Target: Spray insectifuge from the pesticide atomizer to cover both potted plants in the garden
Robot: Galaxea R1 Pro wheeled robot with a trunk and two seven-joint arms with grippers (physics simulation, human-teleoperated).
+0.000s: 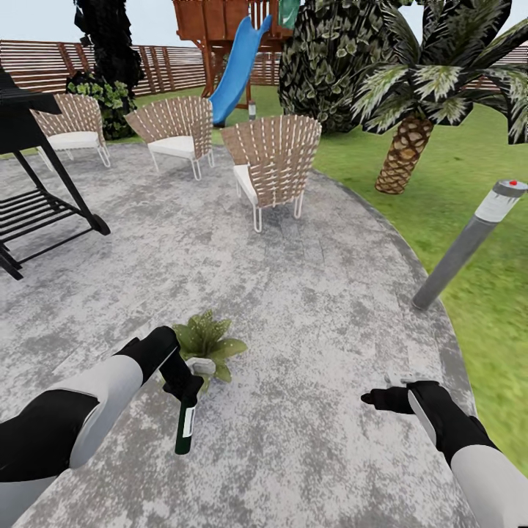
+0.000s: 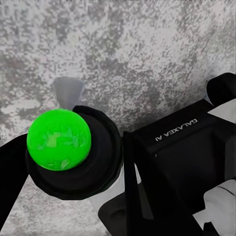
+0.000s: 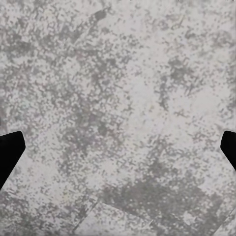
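My left gripper point(image 1: 185, 384) is shut on the pesticide atomizer point(image 1: 186, 427), a slim dark green bottle with a white label. The bottle hangs body-down, and its whitish trigger head points at a potted plant point(image 1: 207, 339). That small rosette of light-green leaves sits on the grey paving just beyond the gripper. In the left wrist view the atomizer point(image 2: 59, 139) shows end-on as a bright green disc in a dark ring. My right gripper point(image 1: 380, 399) hovers open over bare paving to the right, holding nothing. The second potted plant is out of view.
A grey bollard post point(image 1: 469, 246) leans at the paving's right edge beside the lawn point(image 1: 469, 169). Three woven chairs point(image 1: 273, 165) stand ahead, and a black metal frame point(image 1: 37, 191) at the left. A palm point(image 1: 411, 139), blue slide point(image 1: 238, 70) and brown fence point(image 1: 44, 66) lie beyond.
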